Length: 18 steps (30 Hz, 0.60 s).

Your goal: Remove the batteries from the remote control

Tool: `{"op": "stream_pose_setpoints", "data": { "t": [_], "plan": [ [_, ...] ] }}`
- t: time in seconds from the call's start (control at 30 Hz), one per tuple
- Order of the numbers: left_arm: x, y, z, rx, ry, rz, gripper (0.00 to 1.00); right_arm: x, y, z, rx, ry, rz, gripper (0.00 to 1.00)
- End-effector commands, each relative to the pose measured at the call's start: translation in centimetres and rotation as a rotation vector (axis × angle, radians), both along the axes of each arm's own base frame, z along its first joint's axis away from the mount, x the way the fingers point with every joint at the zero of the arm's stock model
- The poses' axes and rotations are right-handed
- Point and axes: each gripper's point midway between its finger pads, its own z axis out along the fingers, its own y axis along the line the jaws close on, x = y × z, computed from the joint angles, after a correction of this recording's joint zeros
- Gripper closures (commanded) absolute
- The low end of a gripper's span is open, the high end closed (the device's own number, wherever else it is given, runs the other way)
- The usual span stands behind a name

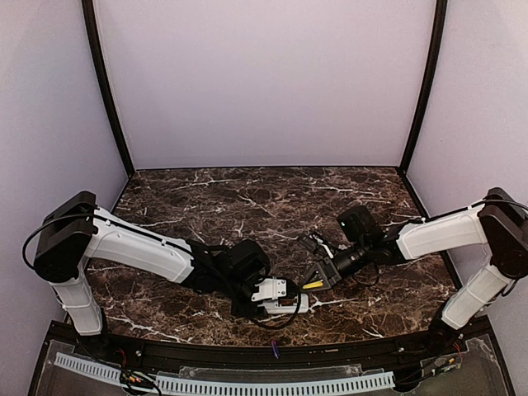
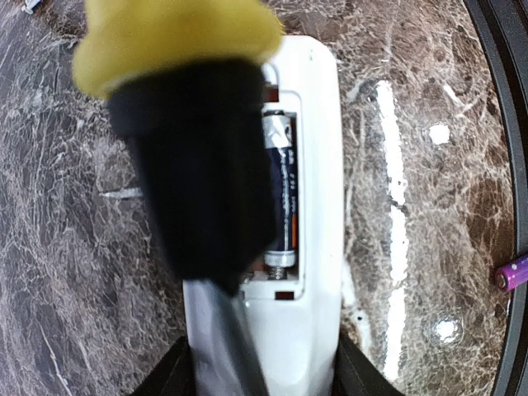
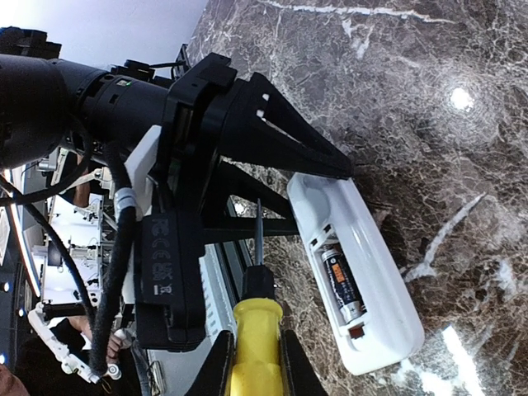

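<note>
The white remote control [image 2: 313, 330] lies compartment-up on the marble with my left gripper [image 2: 264, 375] shut on its end. One dark blue battery [image 2: 280, 194] sits in the open compartment. In the right wrist view that battery [image 3: 342, 285] shows in the remote control [image 3: 371, 280]. A purple battery [image 2: 511, 272] lies loose by the table's near rim. My right gripper [image 3: 252, 351] is shut on a yellow-handled screwdriver [image 3: 257, 338]. Its tip hangs over the remote. In the left wrist view the screwdriver [image 2: 190, 140] hides the compartment's left half. From above, the two grippers [image 1: 318, 276] meet at the remote control [image 1: 285, 305].
The black rim [image 1: 247, 355] runs along the table's near edge, with the purple battery [image 1: 274, 348] lying on it. A small grey piece [image 1: 312, 242] lies on the marble behind the right gripper. Walls close in the back and both sides.
</note>
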Motion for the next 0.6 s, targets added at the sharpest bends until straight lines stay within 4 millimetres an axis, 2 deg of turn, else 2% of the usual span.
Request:
{"op": "stream_pose_setpoints", "data": {
  "t": [0.0, 0.57],
  "plan": [
    [-0.1, -0.9, 1.4, -0.044, -0.023, -0.014, 1.0, 0.6, -0.1, 0.5, -0.008, -0.064, -0.011, 1.0],
    [1.2, -0.1, 2.0, -0.018, -0.111, 0.005, 1.0, 1.5, -2.7, 2.1, -0.065, -0.133, -0.065, 1.0]
  ]
}}
